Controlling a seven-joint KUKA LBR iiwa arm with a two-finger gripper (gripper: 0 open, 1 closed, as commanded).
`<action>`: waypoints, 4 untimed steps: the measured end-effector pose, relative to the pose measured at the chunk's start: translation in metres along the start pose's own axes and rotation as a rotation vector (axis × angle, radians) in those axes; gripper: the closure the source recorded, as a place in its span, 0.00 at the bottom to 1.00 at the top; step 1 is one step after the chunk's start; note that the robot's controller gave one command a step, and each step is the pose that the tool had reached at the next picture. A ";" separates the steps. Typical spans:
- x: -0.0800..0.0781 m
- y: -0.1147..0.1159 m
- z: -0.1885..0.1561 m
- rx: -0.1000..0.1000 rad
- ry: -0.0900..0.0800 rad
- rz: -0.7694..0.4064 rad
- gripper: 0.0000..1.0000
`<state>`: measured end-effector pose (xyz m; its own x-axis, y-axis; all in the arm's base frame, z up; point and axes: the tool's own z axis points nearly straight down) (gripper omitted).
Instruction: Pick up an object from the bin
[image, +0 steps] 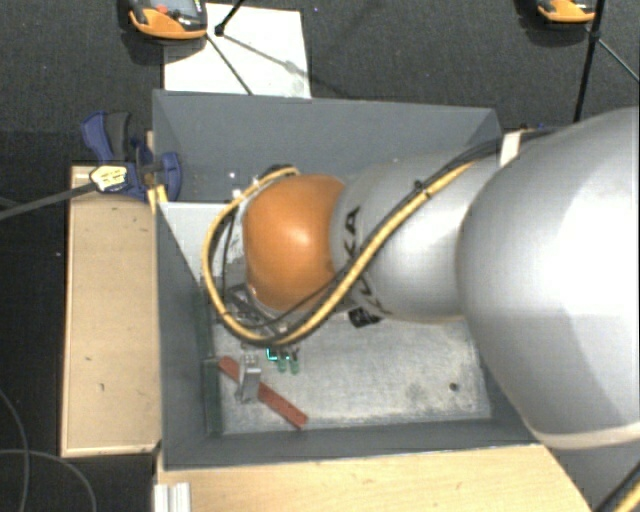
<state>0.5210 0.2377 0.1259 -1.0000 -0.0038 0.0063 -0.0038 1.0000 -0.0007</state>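
My gripper (248, 386) comes down from under the orange cover into the bin's front left corner. Its tip is on or just above a flat reddish-brown strip (278, 405), which lies slanted on the floor from upper left to lower right. The strip's upper middle is partly hidden by the gripper. I cannot tell whether the gripper touches the strip. A dark green bar (211, 398) lies along the left wall, just left of the gripper. Two small green bits (287, 364) sit right of the gripper under the wrist. Whether they are loose I cannot tell.
The arm and its orange cover with yellow and black cables hide the middle and right of the bin. The bin's floor shows as bare speckled grey to the right of the strip. The left and front walls stand close to the gripper.
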 end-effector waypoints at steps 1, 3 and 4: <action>-0.002 -0.001 -0.005 -0.002 -0.007 0.007 0.00; -0.003 -0.015 0.052 -0.001 -0.005 0.154 1.00; -0.003 -0.015 0.052 -0.001 -0.005 0.154 1.00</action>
<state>0.5235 0.2227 0.0741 -0.9887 0.1502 0.0012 0.1502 0.9887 0.0001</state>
